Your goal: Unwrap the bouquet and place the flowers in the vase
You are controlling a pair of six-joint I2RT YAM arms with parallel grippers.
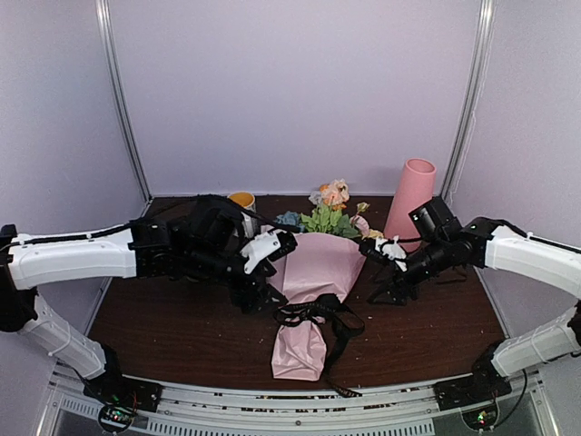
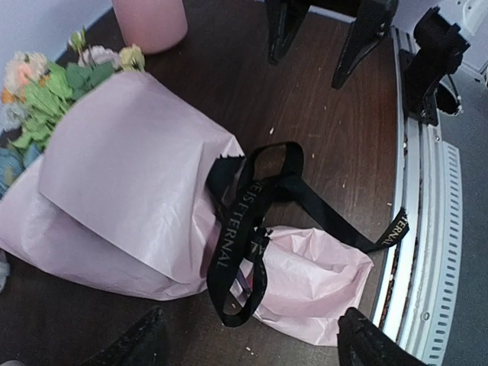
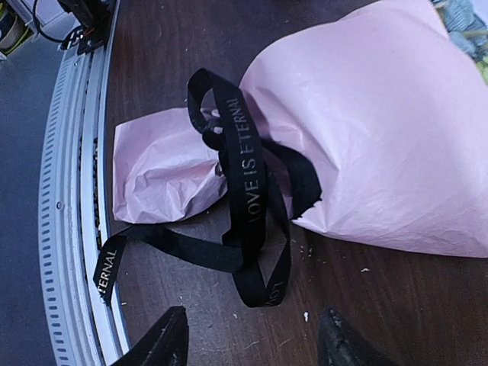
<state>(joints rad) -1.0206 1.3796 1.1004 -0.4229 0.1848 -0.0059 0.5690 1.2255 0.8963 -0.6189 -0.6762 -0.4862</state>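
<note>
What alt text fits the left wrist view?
A bouquet wrapped in pink tissue paper lies on a dark table, with a black ribbon printed "IS ETERNAL" looped round its narrow end. Its flowers poke out at upper left, near the base of a pink vase. The left claw, open, frames the bottom edge; the right claw hangs open at top.

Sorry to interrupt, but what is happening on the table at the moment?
Two robot arms are working on a bouquet lying on its side on the table. The left gripper and right gripper hang open on either side of it, holding nothing. The pink paper is still around the flowers, with the black ribbon looped loosely about its narrow part. The pink vase stands upright at the back right, no flowers in it.
</note>
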